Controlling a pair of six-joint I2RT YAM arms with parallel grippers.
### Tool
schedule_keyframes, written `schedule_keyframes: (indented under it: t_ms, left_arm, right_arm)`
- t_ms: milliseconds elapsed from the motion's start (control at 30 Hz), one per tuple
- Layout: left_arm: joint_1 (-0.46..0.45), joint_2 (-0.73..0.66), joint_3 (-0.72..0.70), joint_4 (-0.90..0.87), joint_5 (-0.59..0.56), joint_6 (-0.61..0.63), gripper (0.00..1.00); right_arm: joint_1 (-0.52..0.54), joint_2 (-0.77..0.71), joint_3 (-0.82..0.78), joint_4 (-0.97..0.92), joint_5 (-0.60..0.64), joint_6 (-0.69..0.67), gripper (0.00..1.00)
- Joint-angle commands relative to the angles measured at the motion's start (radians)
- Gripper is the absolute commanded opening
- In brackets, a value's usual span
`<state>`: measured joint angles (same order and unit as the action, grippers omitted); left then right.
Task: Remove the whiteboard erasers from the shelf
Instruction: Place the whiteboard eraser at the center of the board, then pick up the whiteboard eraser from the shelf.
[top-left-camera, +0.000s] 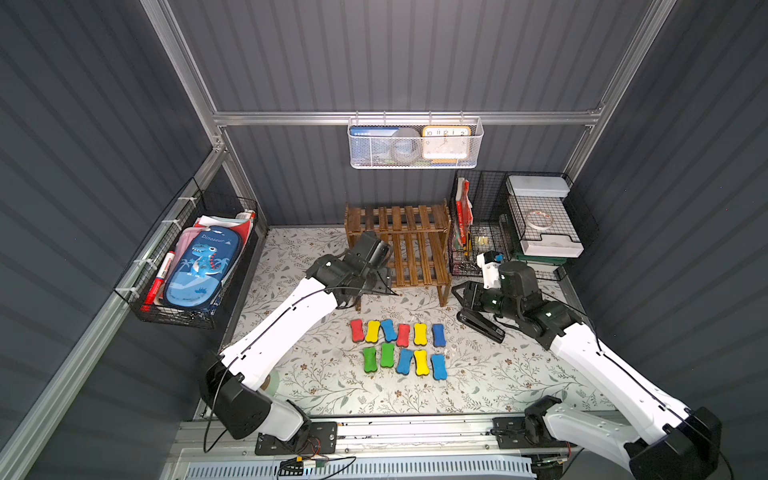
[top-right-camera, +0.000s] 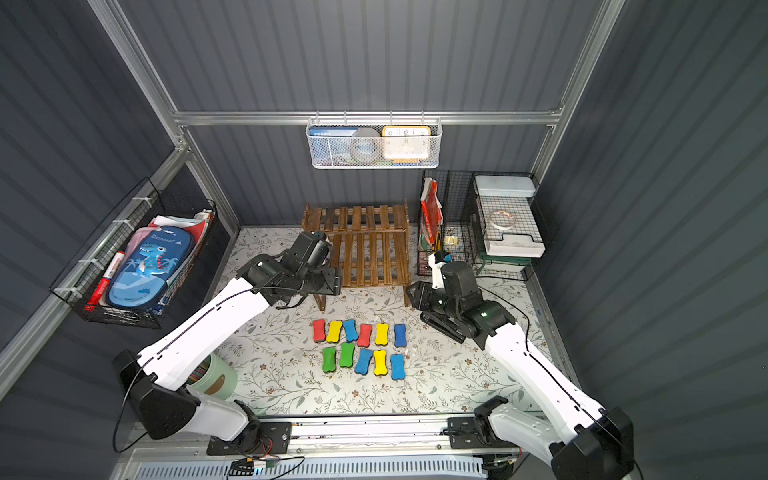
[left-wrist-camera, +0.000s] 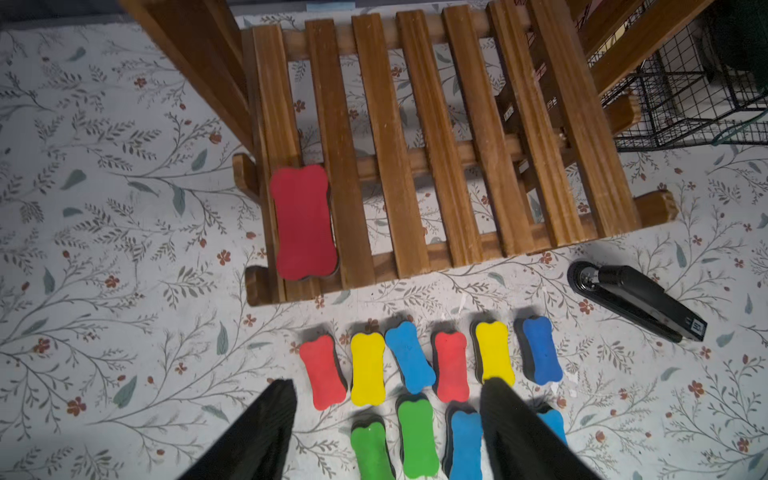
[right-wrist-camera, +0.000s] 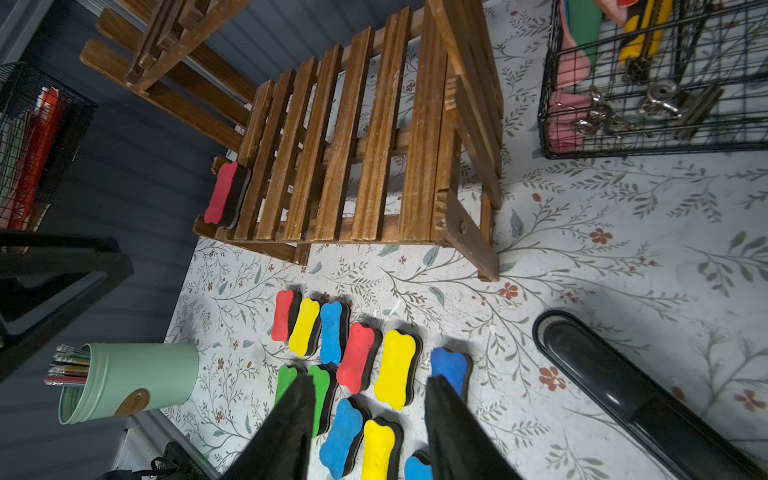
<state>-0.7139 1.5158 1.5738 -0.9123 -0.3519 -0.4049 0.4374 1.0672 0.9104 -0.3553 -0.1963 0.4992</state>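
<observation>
Red eraser (left-wrist-camera: 303, 222): flat on shelf (left-wrist-camera: 436, 137) lower tier, end slat.
Left tool (left-wrist-camera: 388, 382): spread wide, empty.
Right tool (right-wrist-camera: 370, 379): apart, empty.
Other erasers (top-left-camera: 403, 335): rows on tabletop (top-left-camera: 498, 374).

The left arm (top-left-camera: 286, 320) rises from its base at the near left edge and stretches forward and inward, its long white link sloping up to a black elbow (top-left-camera: 328, 270). Past the elbow the left wrist (top-left-camera: 370, 253) bends over, so the left gripper (left-wrist-camera: 388, 384) points downward. In the left wrist view its two black fingers (left-wrist-camera: 266, 428) stand wide apart.

The right arm (top-left-camera: 594, 353) reaches from the near right edge forward and inward. The right wrist (top-left-camera: 517, 286) turns the right gripper (right-wrist-camera: 370, 382) toward the middle, tilted down. Its black fingers (right-wrist-camera: 286, 432) are parted too, less widely than the left pair. The two grippers are well apart from each other.
</observation>
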Motion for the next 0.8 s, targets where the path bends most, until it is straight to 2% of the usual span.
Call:
schedule_keyframes:
  t_ms: [0,233,500,767]
  left_arm:
    - [0.002,0.072,0.048,-0.011,-0.085,0.088,0.74]
    - [0.062,0.165,0.069,0.027,-0.064,0.117,0.75]
    - [0.091,0.179,0.051,0.045,-0.089,0.12,0.78]
    - [0.132,0.214,0.03,0.055,-0.063,0.11,0.74]
  right_arm:
    - [-0.002,-0.014,0.015,-0.011,0.013,-0.003,0.48]
    - [-0.004,-0.023,0.012,-0.015,0.02,-0.009,0.48]
    - [-0.006,-0.026,0.009,-0.016,0.028,-0.014,0.48]
    - [-0.007,-0.025,0.008,-0.013,0.026,-0.013,0.48]
